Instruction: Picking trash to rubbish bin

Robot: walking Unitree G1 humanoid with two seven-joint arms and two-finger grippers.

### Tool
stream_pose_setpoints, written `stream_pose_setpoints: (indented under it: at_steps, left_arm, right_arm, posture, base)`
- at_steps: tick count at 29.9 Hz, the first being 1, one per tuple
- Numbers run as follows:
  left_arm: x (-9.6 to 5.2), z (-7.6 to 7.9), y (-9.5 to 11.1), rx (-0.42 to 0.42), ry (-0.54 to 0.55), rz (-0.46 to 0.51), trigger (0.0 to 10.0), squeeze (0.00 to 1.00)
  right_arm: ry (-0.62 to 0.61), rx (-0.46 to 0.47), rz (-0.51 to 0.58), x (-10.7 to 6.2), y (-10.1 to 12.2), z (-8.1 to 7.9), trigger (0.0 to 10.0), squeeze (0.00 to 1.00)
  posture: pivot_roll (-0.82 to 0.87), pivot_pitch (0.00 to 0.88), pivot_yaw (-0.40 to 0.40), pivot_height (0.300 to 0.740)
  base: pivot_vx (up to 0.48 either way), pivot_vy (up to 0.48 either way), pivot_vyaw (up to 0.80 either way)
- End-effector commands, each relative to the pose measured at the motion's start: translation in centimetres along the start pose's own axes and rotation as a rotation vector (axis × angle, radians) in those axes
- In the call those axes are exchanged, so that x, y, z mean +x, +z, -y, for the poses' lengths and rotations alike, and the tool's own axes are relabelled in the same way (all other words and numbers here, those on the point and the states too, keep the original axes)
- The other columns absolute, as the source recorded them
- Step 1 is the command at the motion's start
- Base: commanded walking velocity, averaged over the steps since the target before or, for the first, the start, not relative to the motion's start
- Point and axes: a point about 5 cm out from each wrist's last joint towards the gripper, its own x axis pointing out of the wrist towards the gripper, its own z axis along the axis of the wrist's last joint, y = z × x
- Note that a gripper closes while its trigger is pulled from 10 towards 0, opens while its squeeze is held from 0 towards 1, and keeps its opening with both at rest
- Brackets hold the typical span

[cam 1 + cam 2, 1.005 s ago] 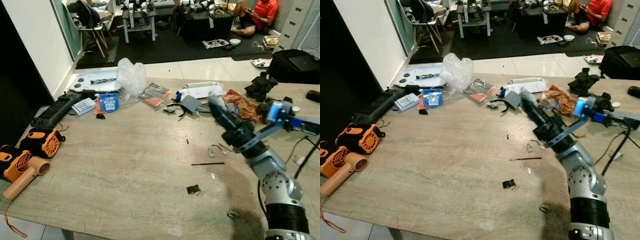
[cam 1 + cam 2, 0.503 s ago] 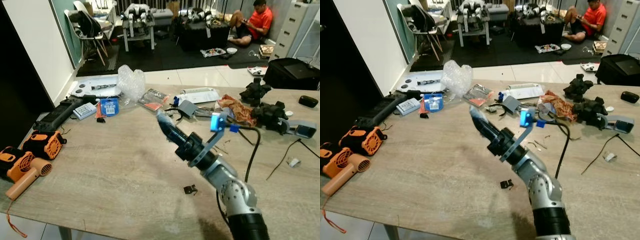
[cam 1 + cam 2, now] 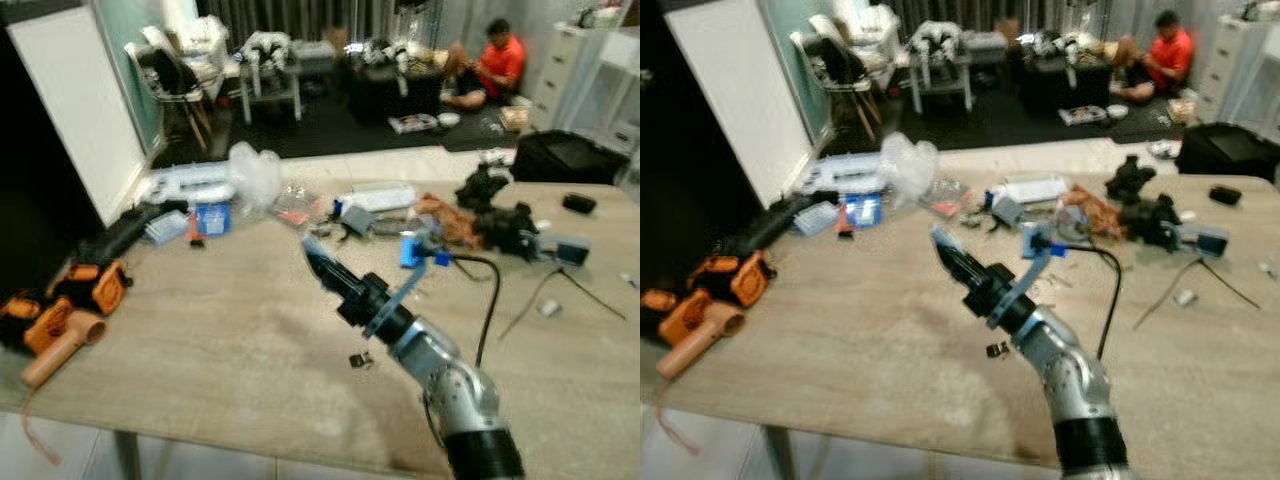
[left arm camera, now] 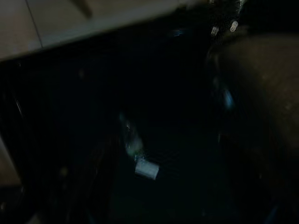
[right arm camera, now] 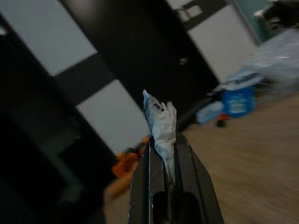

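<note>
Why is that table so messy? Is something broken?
Nothing looks clearly broken. The table is messy: wrappers, cables and small black bits lie scattered about, and a crumpled plastic bag sits near the far edge. The right end effector is pinching a scrap of white paper.

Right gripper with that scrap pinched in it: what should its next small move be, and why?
Probably keep the grip closed and carry on swinging left, away from the table. The right gripper has a crumpled white scrap clamped between its fingers, held above the tabletop, and the rubbish bin is not beneath it yet, so releasing now would just drop it back.
</note>
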Motion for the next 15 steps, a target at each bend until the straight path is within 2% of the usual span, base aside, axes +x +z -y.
stream_pose_setpoints:
  at_steps: [1, 11, 15]
  left_arm:
    - [-0.1, -0.2, -0.8, 0.01, 0.007, -0.025, 10.0, 0.0]
    - [-0.1, -0.2, -0.8, 0.011, 0.007, -0.026, 10.0, 0.0]
    - [-0.1, -0.2, -0.9, 0.015, 0.007, -0.028, 10.0, 0.0]
  right_arm:
    - [-0.02, 0.01, -0.013, -0.1, -0.6, 0.1, 10.0, 0.0]
    - [-0.016, 0.011, -0.056, -0.2, -1.7, -0.3, 10.0, 0.0]
    - [-0.025, 0.007, -0.061, -0.2, -1.8, -0.3, 10.0, 0.0]
  posture:
    - [-0.12, 0.093, 0.082, 0.74]
    - [-0.12, 0.095, 0.083, 0.74]
    - [-0.12, 0.096, 0.084, 0.74]
  base:
    - [0.0, 0.0, 0.0]
    - [-0.421, 0.0, 0.0]
    - [0.0, 0.0, 0.0]
